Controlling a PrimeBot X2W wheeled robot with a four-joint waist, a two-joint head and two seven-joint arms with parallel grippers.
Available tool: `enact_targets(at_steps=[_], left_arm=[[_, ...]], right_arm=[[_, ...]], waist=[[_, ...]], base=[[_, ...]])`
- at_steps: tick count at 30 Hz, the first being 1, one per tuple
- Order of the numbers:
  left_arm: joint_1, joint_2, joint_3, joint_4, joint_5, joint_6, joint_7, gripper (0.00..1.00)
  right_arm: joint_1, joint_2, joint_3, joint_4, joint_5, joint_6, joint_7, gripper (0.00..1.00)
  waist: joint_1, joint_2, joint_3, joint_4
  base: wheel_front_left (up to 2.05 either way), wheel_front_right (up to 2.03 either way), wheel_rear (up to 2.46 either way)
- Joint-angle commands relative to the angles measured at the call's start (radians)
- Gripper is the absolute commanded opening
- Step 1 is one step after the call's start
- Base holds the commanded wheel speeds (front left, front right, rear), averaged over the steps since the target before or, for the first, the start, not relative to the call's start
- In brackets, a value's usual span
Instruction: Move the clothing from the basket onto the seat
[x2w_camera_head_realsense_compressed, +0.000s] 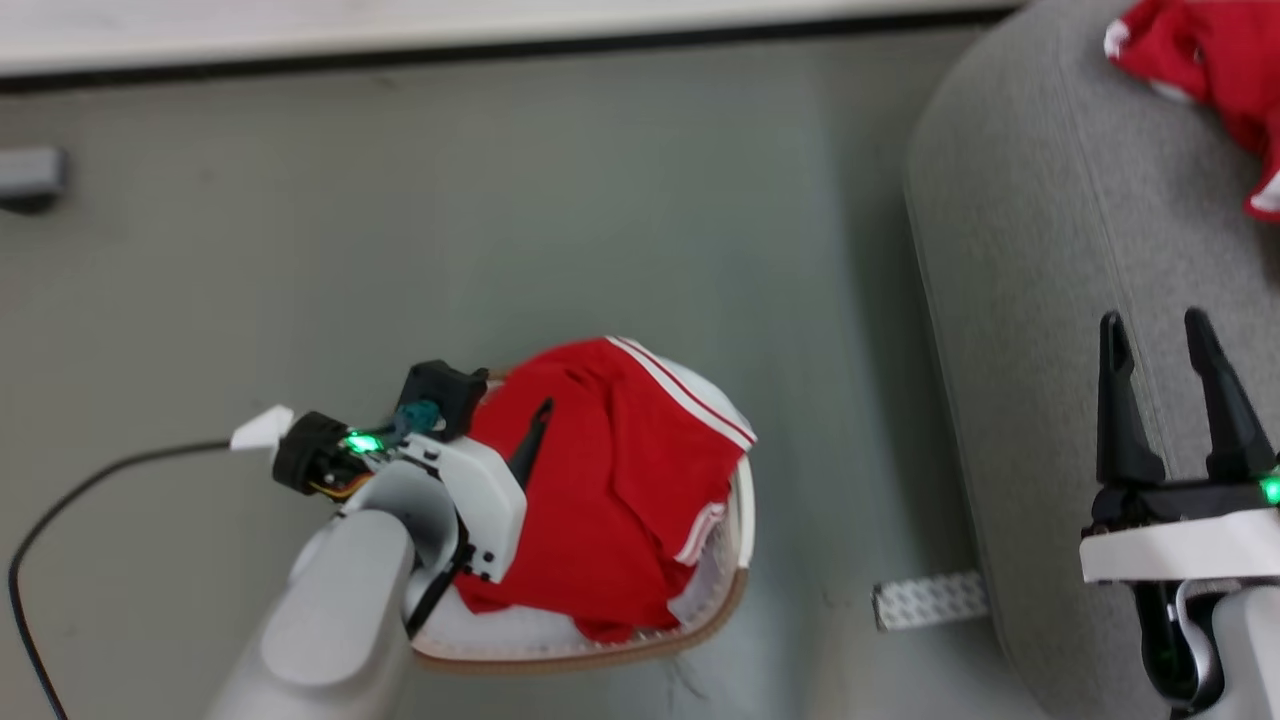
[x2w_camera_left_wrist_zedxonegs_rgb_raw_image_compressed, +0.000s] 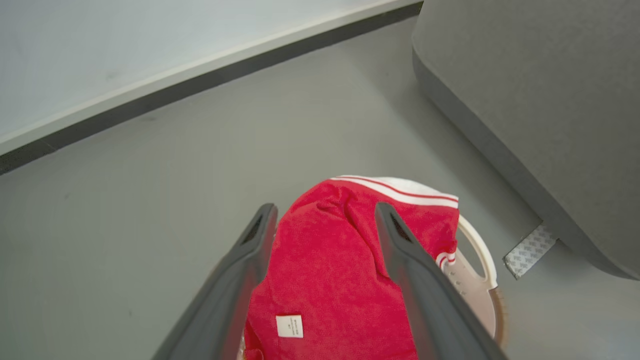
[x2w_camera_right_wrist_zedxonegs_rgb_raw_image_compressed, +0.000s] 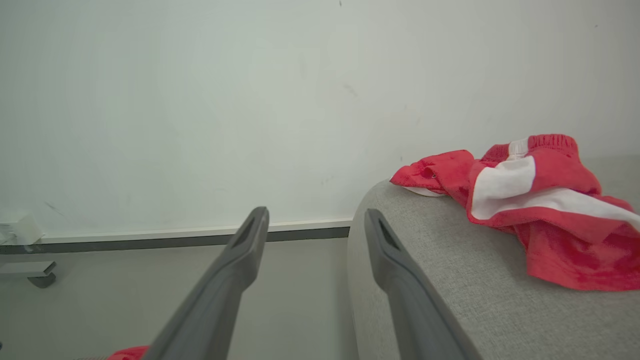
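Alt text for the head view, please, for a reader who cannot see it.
The left gripper hangs over a crumpled red garment with white stripes, heaped in an oval cream-white plastic basket on the grey floor. The open right gripper is over a large grey fabric sofa, where another red garment lies.

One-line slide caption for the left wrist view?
Open left gripper poised over a red garment heaped in the cream laundry basket, grey sofa nearby.
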Motion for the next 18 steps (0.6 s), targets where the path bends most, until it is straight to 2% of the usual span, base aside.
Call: enact_targets(at_steps=[1,7,18], left_arm=[[-0.021,0.017,-0.001,0.021,0.012,-0.002,0.019,1.0],[-0.106,0.035,-0.001,0.117,0.02,0.019,0.096,1.0],[-0.192,0.066,-0.009,0.212,0.051,0.085,0.137,1.0]], right_arm=[[-0.025,0.003,-0.001,-0.011,0.008,-0.002,0.001,1.0],[-0.092,-0.002,0.001,-0.055,0.028,-0.002,0.001,1.0],[-0.211,-0.039,0.003,-0.128,0.055,-0.002,0.001,1.0]], waist=[[-0.0003,-0.0001,0.115,-0.085],[-0.0003,-0.0001,0.236,-0.132],[-0.0003,-0.0001,0.392,-0.173]], base=[[0.0,0.0,0.0],[0.0,0.0,0.0],[0.0,0.0,0.0]])
